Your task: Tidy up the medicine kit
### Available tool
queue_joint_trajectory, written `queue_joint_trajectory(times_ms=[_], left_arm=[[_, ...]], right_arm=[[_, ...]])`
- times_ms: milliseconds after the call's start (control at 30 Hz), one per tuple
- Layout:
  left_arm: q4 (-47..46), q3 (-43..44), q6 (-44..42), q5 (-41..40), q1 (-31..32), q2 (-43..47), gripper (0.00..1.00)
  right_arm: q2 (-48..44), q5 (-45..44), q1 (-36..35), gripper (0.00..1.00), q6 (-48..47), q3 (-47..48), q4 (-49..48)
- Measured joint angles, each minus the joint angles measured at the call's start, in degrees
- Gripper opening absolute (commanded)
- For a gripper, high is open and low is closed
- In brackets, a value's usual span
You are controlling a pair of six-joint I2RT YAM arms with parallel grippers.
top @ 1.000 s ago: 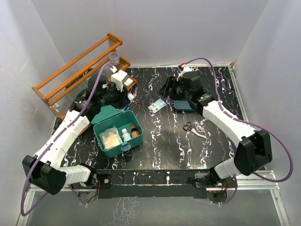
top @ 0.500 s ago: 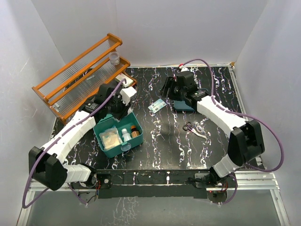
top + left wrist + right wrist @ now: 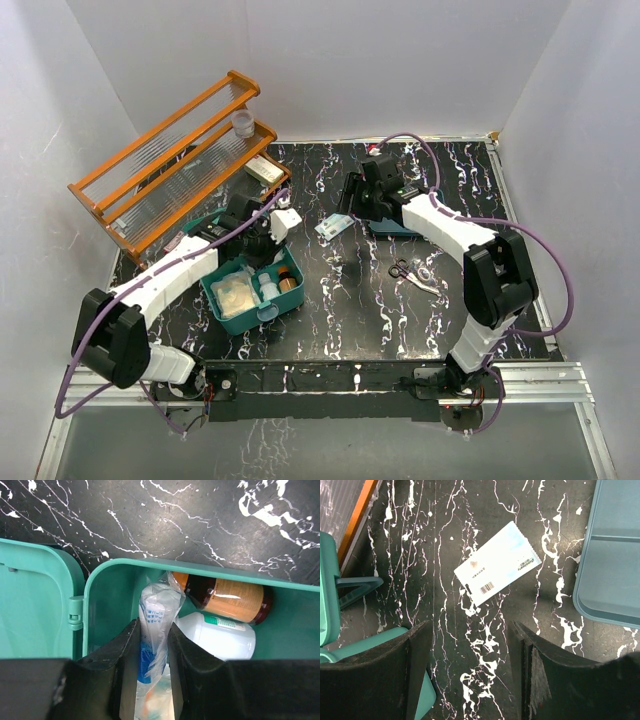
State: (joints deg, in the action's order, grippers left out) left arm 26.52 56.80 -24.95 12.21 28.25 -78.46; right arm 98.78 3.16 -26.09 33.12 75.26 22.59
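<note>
On the bench (image 3: 350, 300), front left, the teal kit (image 3: 232, 322) lies open, lid (image 3: 35, 605) flung back, an amber bottle (image 3: 225, 597) and a white bottle (image 3: 220, 635) inside. Left fingers (image 3: 131, 640), a second ago up by the rack (image 3: 160, 170), now hang over it clamped on a wrapped packet (image 3: 156, 610) (a drop looks imminent, adding one more item). Right fingers (image 3: 417, 650), apart and empty, have come down near a sachet (image 3: 497, 570), probably the next pick.

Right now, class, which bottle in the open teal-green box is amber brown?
The tan-labelled bottle lying against the teal-green plastic box wall; the white plastic bottle beside it is not.
</note>
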Motion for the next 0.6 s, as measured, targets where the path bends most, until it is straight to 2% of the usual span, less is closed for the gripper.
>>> queue_joint_trajectory(times_ms=[233,333,433,533,600], left_arm=[[-4.0,-2.1,-2.0,-2.8,0.0,-1.0,0.25],[-5.9,-2.2,-1.9,-4.0,0.0,-2.8,0.34],[-7.1,-2.6,-1.4,-5.4,0.5,-3.9,0.48],[-7.2,-3.0,-0.8,-6.7,1.2,-4.0,0.51],[-7.3,-3.0,0.0,-7.3,1.4,-4.0,0.48]], right_arm=[[1.0,0.2,0.0,0.59,0.1,0.3,0.4],[1.0,0.2,0.0,0.59,0.1,0.3,0.4],[1.0,0.2,0.0,0.6,0.2,0.3,0.4],[1.0,0.3,0.1,0.6,0.1,0.3,0.4],[1.0,0.7,0.3,0.6,0.0,0.3,0.4]])
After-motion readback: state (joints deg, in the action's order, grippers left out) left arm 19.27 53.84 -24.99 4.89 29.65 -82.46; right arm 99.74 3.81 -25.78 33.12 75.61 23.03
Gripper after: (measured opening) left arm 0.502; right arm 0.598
